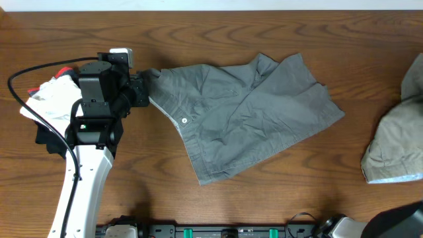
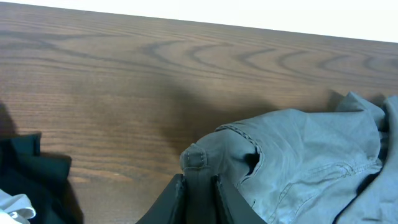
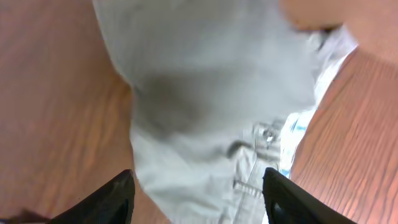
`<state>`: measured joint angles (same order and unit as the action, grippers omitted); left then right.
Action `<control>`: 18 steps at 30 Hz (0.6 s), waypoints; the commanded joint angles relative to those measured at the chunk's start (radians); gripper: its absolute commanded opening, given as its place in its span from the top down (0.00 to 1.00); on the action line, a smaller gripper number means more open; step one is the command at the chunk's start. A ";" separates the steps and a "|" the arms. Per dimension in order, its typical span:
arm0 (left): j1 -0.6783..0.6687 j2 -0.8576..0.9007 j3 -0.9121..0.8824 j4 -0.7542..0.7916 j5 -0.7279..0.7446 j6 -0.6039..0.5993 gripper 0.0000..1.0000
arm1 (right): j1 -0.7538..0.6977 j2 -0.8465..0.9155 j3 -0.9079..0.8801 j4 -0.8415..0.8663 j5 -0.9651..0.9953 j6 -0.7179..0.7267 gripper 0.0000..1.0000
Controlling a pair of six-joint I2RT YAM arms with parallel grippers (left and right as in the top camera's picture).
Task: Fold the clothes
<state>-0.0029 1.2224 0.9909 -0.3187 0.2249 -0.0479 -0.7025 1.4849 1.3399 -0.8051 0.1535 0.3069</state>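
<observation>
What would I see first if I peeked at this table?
Probably the wrinkled mid-grey cotton shorts spread across the middle of the brown wooden table, with the left gripper pinching their waistband corner. Next, the crumpled pale beige garment at the table's right edge, where the right gripper hangs open above it.

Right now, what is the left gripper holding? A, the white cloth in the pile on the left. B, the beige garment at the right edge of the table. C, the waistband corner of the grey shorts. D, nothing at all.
C: in the left wrist view the left gripper is pinched shut on the waistband corner of the grey shorts, and the overhead view shows the same.
</observation>
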 commanded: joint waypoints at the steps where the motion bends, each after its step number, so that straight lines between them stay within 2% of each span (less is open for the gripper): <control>1: 0.003 0.001 0.010 -0.011 -0.012 0.010 0.83 | 0.011 0.028 -0.003 -0.024 -0.035 0.013 0.39; 7: 0.003 0.001 0.010 -0.050 -0.012 0.010 0.83 | 0.044 0.031 -0.003 -0.069 -0.181 -0.058 0.40; 10: 0.004 0.001 0.010 -0.077 -0.012 0.010 0.70 | 0.073 0.031 -0.003 -0.101 -0.257 -0.110 0.38; 12: 0.004 0.001 0.010 -0.076 -0.013 0.010 0.54 | 0.105 0.031 -0.003 -0.129 -0.295 -0.153 0.37; 15: 0.004 0.001 0.010 -0.004 -0.013 0.013 0.54 | 0.158 0.030 -0.003 -0.170 -0.296 -0.166 0.37; 18: 0.003 0.000 0.010 0.073 -0.011 -0.003 0.49 | 0.211 0.031 -0.003 -0.195 -0.288 -0.190 0.37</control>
<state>-0.0025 1.2224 0.9913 -0.2729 0.2249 -0.0475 -0.5362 1.5177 1.3392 -0.9878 -0.1066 0.1696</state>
